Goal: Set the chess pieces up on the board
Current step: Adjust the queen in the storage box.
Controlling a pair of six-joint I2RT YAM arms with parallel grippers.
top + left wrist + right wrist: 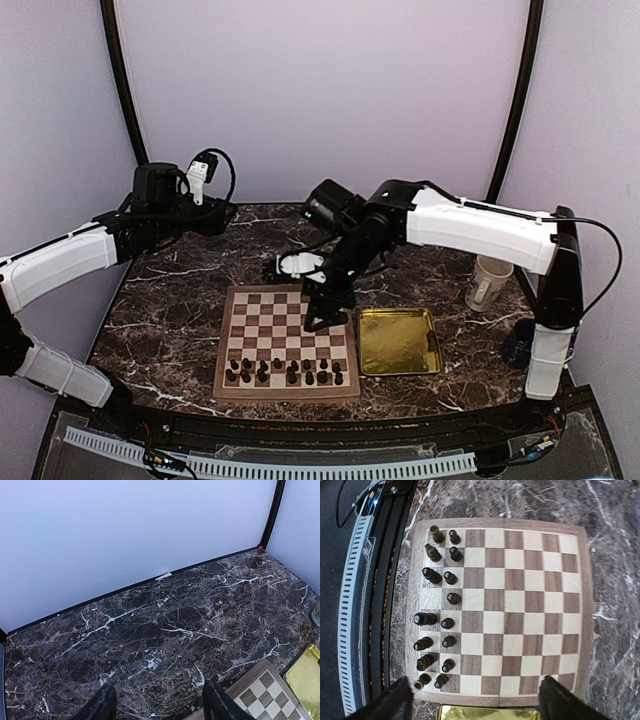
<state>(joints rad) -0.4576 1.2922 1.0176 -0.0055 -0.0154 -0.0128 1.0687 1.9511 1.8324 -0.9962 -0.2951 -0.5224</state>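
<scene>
The chess pieces (285, 371) are found standing in two rows along the near edge of the board (270, 315); one gap is noted in the nearest row. A gold tray (398, 342) is set on the table (170, 320), just beside the board's right edge. The right claw (322, 318) is held above the board's right-hand middle squares, fingers spread, nothing gripped. A pale cup (488, 282) is noted farther right. The left claw (160, 705) is held over marble at the far left, fingers apart, nothing between them.
</scene>
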